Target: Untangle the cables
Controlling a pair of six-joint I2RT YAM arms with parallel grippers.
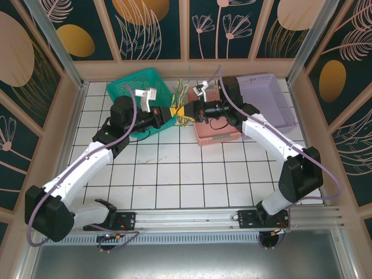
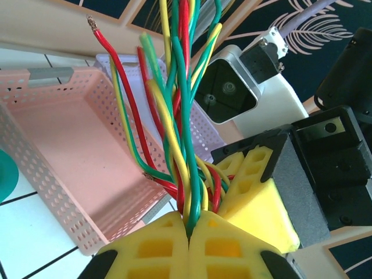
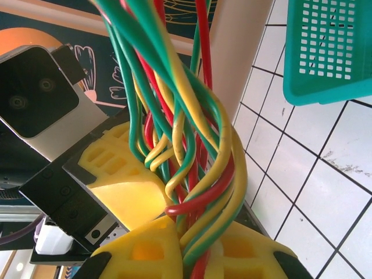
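The cables [image 3: 195,125] were a twisted bunch of yellow, green and red strands, with the left gripper [image 2: 189,229] and right gripper [image 3: 186,256] both pinched tight on it.

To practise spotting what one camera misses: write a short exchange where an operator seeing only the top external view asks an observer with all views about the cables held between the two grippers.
Operator: From above, the cables are just a tuft. Is the left gripper closed on them?
Observer: Yes; its yellow fingers meet around the bundle.
Operator: And the right gripper?
Observer: Shut on it too; a red loop crosses the twisted strands just above its grip.
Operator: Any free ends?
Observer: One red cable sticks out sideways, its tip stripped bare.
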